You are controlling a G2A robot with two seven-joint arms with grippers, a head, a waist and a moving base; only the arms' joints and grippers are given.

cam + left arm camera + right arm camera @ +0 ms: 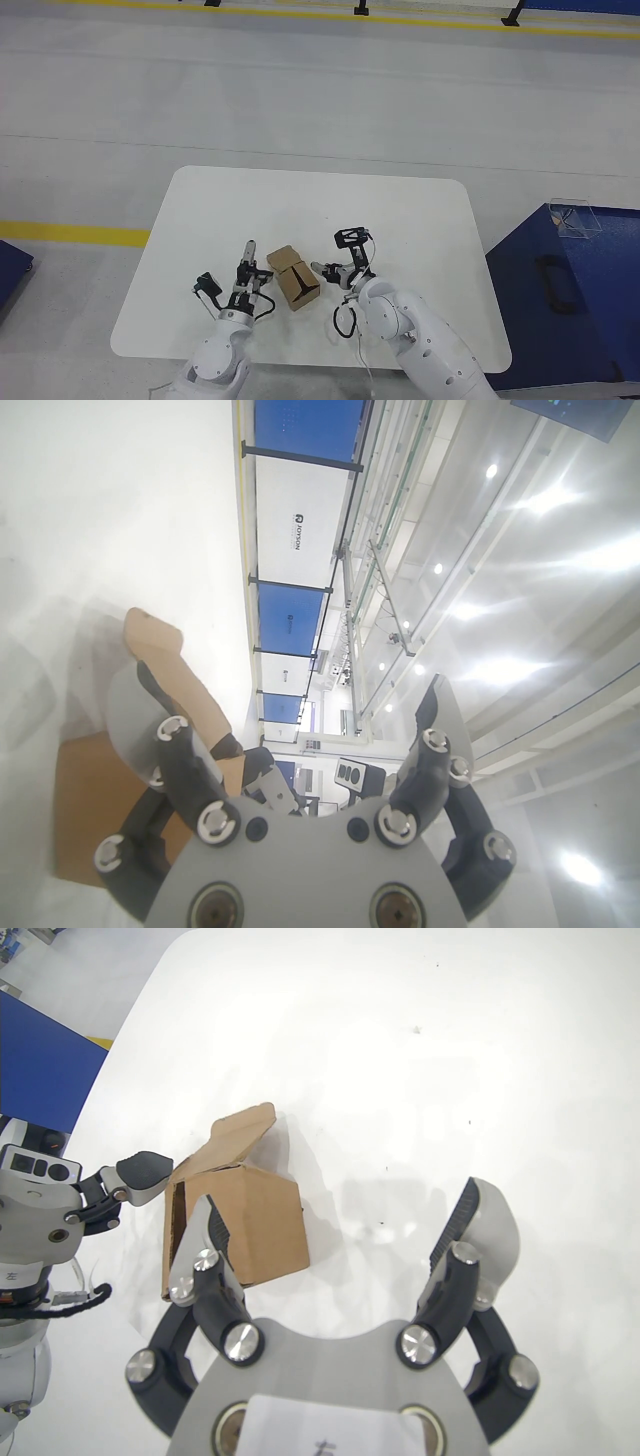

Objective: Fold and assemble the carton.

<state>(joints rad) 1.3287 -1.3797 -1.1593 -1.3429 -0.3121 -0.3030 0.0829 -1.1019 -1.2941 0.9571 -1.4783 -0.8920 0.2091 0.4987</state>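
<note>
Left gripper [290, 692] spread wide, one finger [144, 1169] against raised flap. Right gripper [340, 1208] also spread, just beside carton [250, 1223]. Carton brown matte cardboard, boxy, creased edges, lying on white table [400, 210] close to near edge, between grippers. Open end faces left gripper.

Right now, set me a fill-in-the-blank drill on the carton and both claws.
1. The brown carton stands on the white ___.
2. In the top view, the carton sits ___ the left claw and the right claw.
3. Neither claw grips anything; the jaws of both stand ___.

Missing words: table; between; open.
</note>
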